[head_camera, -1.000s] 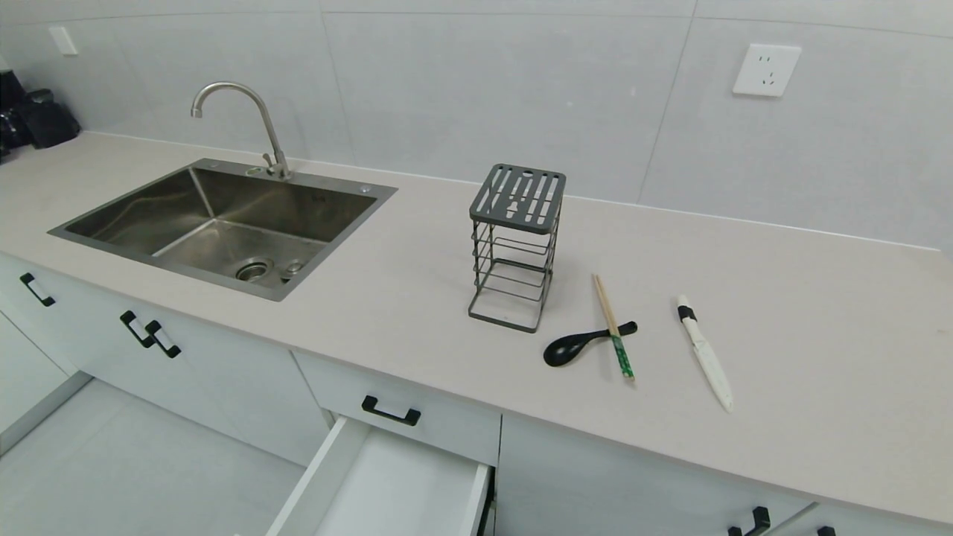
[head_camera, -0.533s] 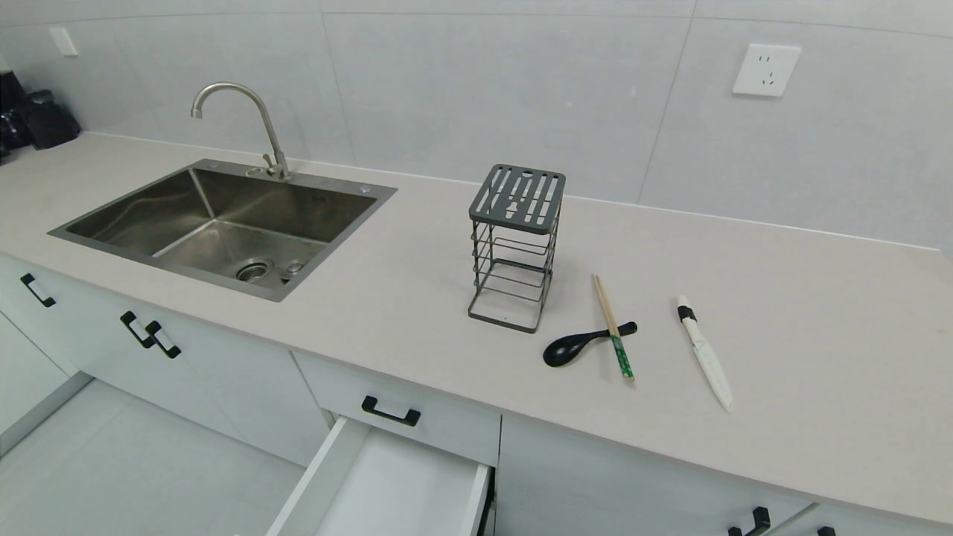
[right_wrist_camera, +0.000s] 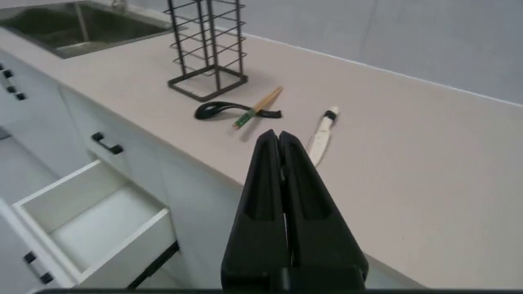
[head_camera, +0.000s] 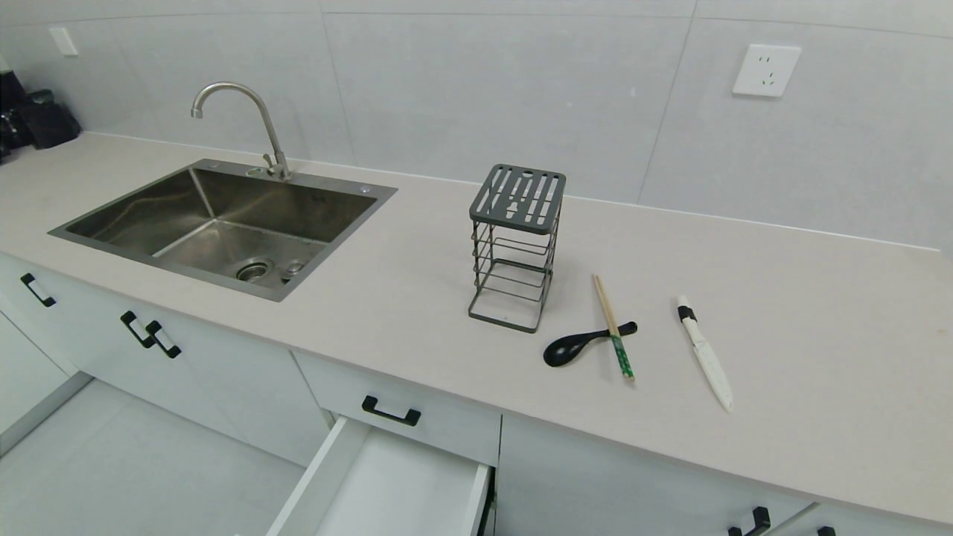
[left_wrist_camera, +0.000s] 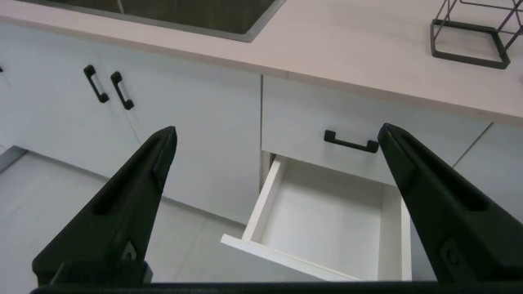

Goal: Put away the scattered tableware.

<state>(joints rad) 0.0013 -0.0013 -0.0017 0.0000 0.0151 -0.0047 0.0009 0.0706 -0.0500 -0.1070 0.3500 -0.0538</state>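
On the pale countertop lie a black spoon, a pair of chopsticks crossing its handle, and a white knife with a black band. To their left stands a dark wire rack with a slotted top. The spoon, chopsticks, knife and rack also lie ahead of my right gripper, which is shut and held off the counter's front. My left gripper is open, low in front of the cabinets, above an open white drawer.
A steel sink with a tap is set into the counter on the left. The open drawer juts out below the counter's front edge. Closed cabinet doors with black handles sit under the sink. A wall socket is at the back right.
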